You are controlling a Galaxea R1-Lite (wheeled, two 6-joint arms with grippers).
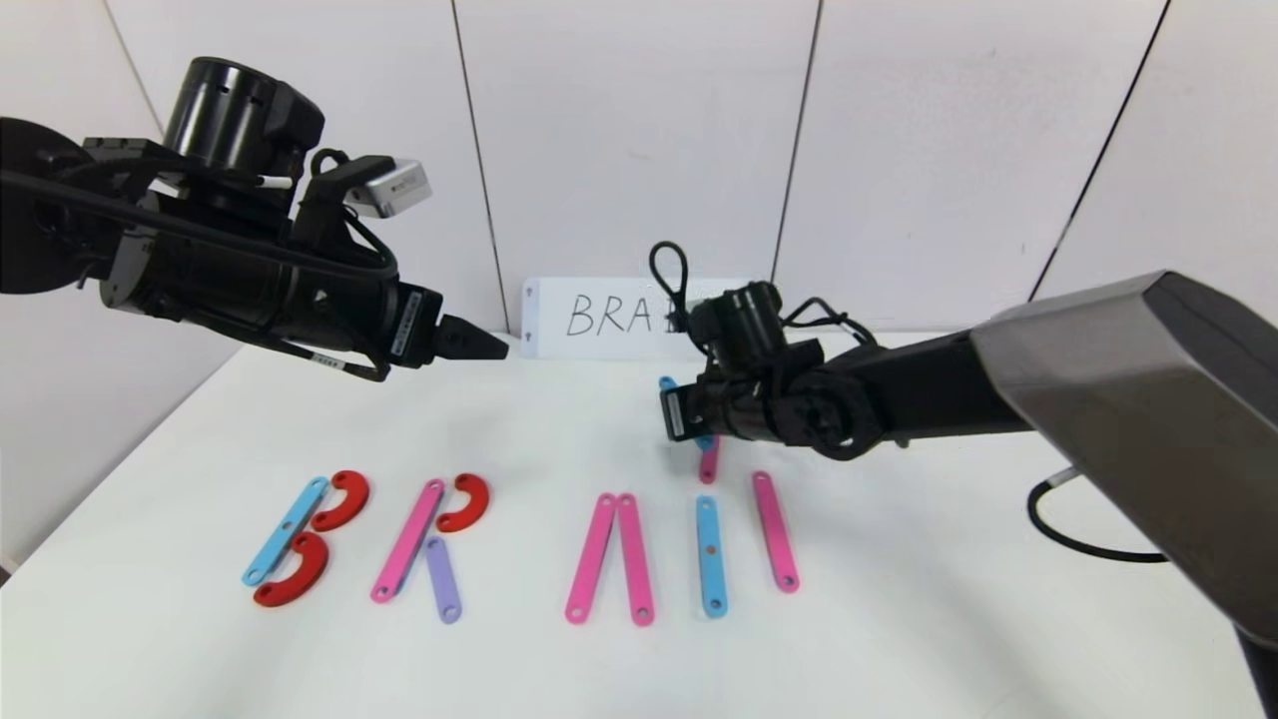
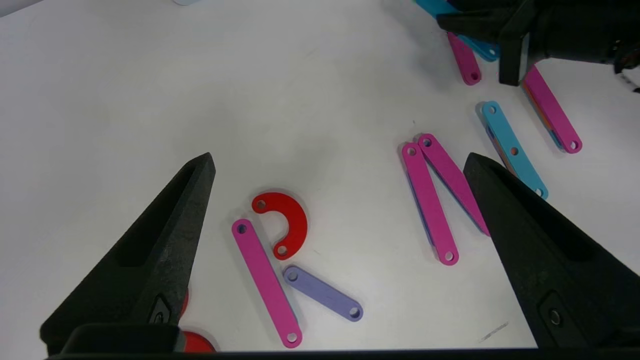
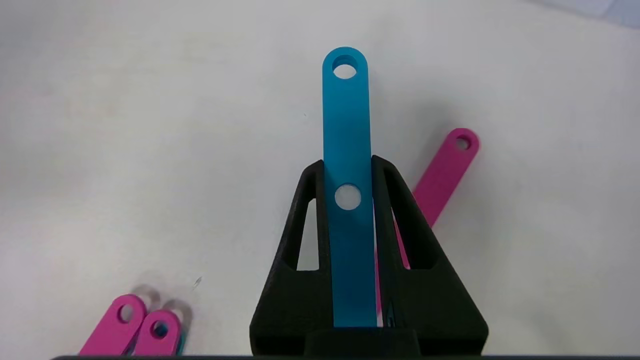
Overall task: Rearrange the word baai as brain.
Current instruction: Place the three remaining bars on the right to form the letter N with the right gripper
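Observation:
Flat plastic letters lie in a row on the table. B is a blue bar [image 1: 285,529] with two red arcs [image 1: 339,499]. R is a pink bar [image 1: 407,539], a red arc [image 1: 464,502] and a purple bar [image 1: 442,579]. Two pink bars [image 1: 611,557] form a tent, then come a blue bar [image 1: 711,556] and a pink bar [image 1: 776,532]. My right gripper [image 3: 347,165] is shut on another blue bar [image 3: 346,115], held just above the table behind them, over a short pink bar [image 3: 445,170]. My left gripper [image 2: 340,165] is open and empty, high above the R.
A white card [image 1: 599,315] with handwritten letters stands against the back wall, partly hidden by my right arm. A black cable [image 1: 1068,529] loops on the table at the right. The table runs on below the letters.

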